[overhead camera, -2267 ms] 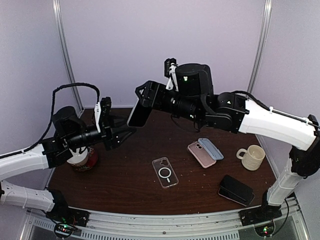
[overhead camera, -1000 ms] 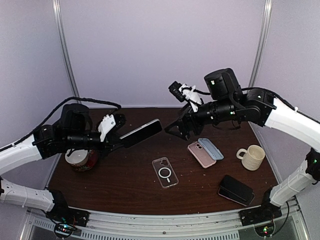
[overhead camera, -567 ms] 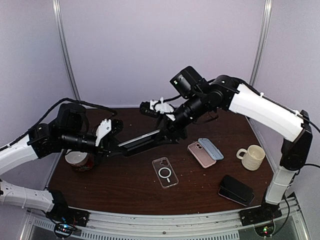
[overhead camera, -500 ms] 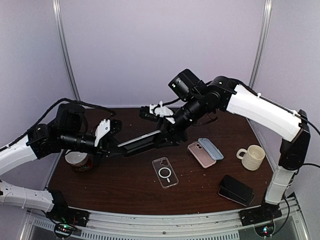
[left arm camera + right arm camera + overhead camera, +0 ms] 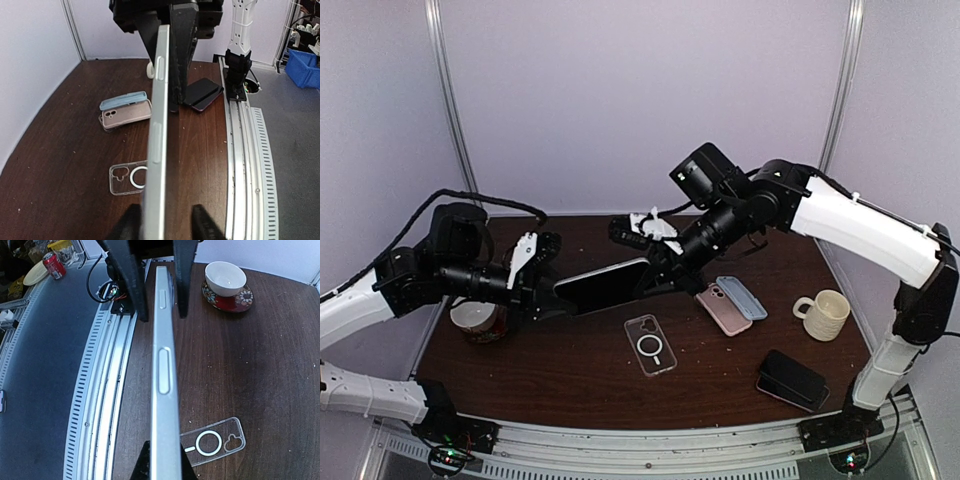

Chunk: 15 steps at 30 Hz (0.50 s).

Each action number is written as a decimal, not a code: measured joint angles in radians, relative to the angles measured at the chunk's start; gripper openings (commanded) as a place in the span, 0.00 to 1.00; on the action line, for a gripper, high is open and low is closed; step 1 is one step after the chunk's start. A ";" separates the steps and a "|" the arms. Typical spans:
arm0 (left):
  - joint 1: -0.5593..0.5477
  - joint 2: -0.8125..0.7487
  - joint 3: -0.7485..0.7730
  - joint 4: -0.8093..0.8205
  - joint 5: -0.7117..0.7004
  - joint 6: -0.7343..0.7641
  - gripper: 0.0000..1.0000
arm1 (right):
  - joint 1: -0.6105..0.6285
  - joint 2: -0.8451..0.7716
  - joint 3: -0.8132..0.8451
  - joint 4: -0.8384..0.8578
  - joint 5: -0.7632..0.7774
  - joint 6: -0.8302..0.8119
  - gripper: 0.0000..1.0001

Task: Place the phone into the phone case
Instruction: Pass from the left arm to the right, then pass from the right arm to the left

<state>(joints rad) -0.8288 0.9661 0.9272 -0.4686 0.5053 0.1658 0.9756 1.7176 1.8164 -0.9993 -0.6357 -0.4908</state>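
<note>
A silver-edged phone (image 5: 605, 284) hangs in the air over the table's middle, between my two grippers. My right gripper (image 5: 655, 275) is shut on its right end; in the right wrist view the phone (image 5: 162, 365) runs edge-on from between my fingers. My left gripper (image 5: 555, 293) is at the phone's left end and open: in the left wrist view one finger lies next to the phone (image 5: 159, 125) and the other stands clear of it. The clear phone case (image 5: 650, 344) with a white ring lies flat on the table below, empty; the same case (image 5: 126, 177) (image 5: 212, 442) shows in both wrist views.
A pink case (image 5: 723, 307) and a blue case (image 5: 742, 297) lie right of centre. A cream mug (image 5: 823, 314) stands at the right, a black phone-like object (image 5: 792, 379) near the front right. A bowl on a red saucer (image 5: 478, 318) sits under my left arm.
My right gripper came in from the right and shut on the phone's free end. My left gripper, shut on the phone before, has opened. The phone has rolled so its screen shows.
</note>
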 measured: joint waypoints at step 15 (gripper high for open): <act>-0.005 -0.080 -0.101 0.665 -0.074 -0.319 0.72 | 0.001 -0.299 -0.519 1.141 -0.097 0.583 0.00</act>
<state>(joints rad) -0.8333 0.8860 0.8257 0.1963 0.4313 -0.1528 0.9768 1.4185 1.2976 0.1417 -0.7330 0.0921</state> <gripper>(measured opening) 0.782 0.058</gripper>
